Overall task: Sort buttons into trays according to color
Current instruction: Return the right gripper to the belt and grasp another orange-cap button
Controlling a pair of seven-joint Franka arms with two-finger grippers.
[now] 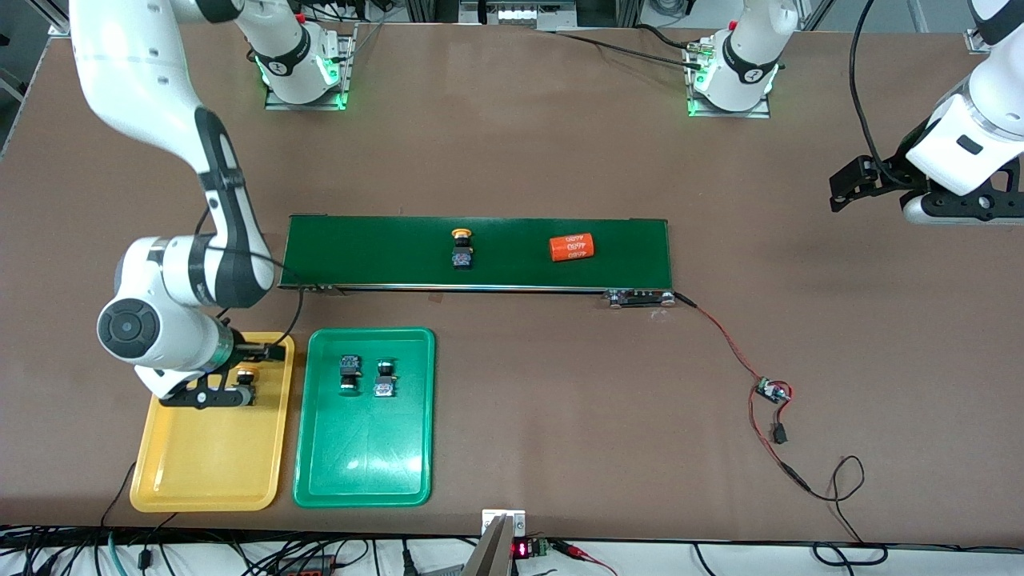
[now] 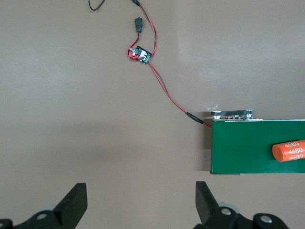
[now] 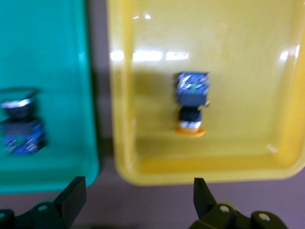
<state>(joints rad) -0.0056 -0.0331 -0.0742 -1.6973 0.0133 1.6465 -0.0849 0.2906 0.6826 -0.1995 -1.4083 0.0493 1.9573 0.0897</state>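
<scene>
From the front camera, the brown worktop (image 1: 512, 400) carries a long dark-green conveyor belt (image 1: 384, 256) across its middle. On the belt lie one yellow-capped button (image 1: 462, 248) and, toward the left arm's end, an orange cylinder (image 1: 571, 247) printed 4680. Nearer the camera than the belt, at the right arm's end, the yellow tray (image 1: 212, 472) and the green tray (image 1: 364, 456) lie side by side, just apart. Two green-capped buttons (image 1: 350, 373) lie close together in the green tray, in the part nearest the belt. The right gripper (image 1: 228, 374) hangs low over the yellow tray, and a second yellow-capped button (image 1: 245, 382) lies in the tray at its fingers. The left gripper (image 1: 852, 186) waits in the air over bare worktop at the left arm's end. A small circuit board (image 1: 772, 392) with red and black wires lies near the belt's end.

The left wrist view shows the left gripper's fingers (image 2: 74, 202) spread wide and holding nothing, with the belt's end, the cylinder and the circuit board below.

The right wrist view shows the right gripper's fingers (image 3: 71, 198) also spread wide, gripping nothing. The yellow-capped button lies free on its side in the yellow tray, near the tray's rim, and one green-capped button shows in the green tray beside it.
</scene>
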